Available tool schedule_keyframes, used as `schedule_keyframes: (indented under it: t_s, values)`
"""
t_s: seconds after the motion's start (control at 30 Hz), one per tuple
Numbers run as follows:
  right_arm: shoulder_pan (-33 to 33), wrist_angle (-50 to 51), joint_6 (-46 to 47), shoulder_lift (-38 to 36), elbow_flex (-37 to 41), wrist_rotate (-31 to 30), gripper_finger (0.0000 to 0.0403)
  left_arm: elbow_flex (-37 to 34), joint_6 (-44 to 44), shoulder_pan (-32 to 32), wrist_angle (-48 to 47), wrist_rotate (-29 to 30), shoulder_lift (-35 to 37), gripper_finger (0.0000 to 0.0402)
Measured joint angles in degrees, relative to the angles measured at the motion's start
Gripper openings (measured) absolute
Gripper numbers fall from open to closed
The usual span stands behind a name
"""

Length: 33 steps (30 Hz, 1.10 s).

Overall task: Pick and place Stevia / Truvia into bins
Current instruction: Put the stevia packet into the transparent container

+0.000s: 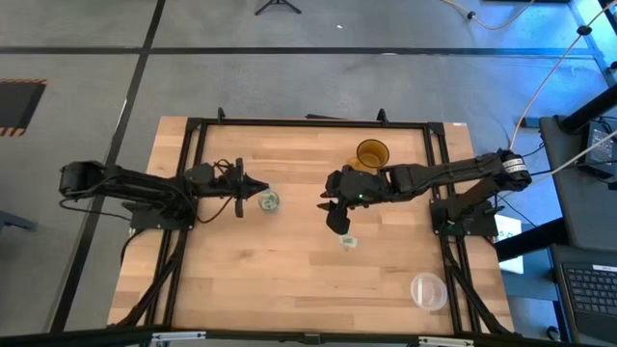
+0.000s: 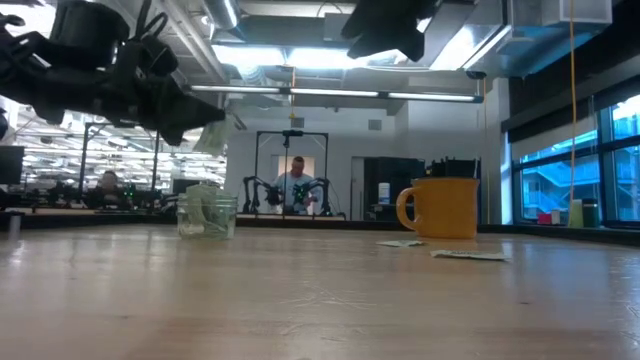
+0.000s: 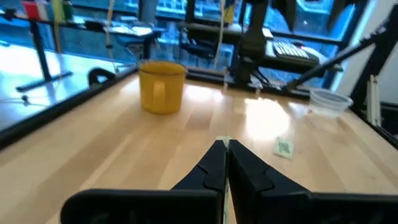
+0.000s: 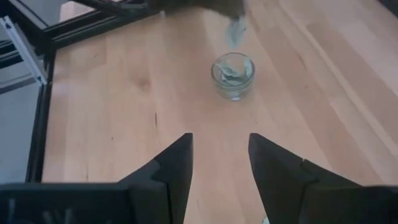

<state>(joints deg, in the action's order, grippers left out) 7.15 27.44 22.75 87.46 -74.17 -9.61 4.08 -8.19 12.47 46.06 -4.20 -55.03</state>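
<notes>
high view: one glass cup (image 1: pixel 269 200), two loose packets (image 1: pixel 349 241) (left jaws pinch one packet, right jaws part open).

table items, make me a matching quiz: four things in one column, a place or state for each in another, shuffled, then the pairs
Things:
1. glass cup
2. amber mug
3. plastic container
4. right pincer

Places or states:
A. open, above the table's middle
B. empty, near the table's front right corner
C. by the table's far edge
D. holds packets, just off the left pincer's tip

Pairs: 1-D, 2-C, 3-B, 4-A
</notes>
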Motion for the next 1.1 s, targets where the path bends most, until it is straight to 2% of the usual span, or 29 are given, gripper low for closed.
schedule_keyframes:
  t_s: [0.57,1.1]
  values:
    - [-1.3,0.1,0.8,0.0,0.0,0.0,0.0159,0.0,0.6,0.8,12.7,-0.9,-16.8,0.0003]
    - [-1.3,0.3,0.8,0.0,0.0,0.0,0.0159,0.0,2.1,0.8,17.6,-1.0,-28.3,0.0003]
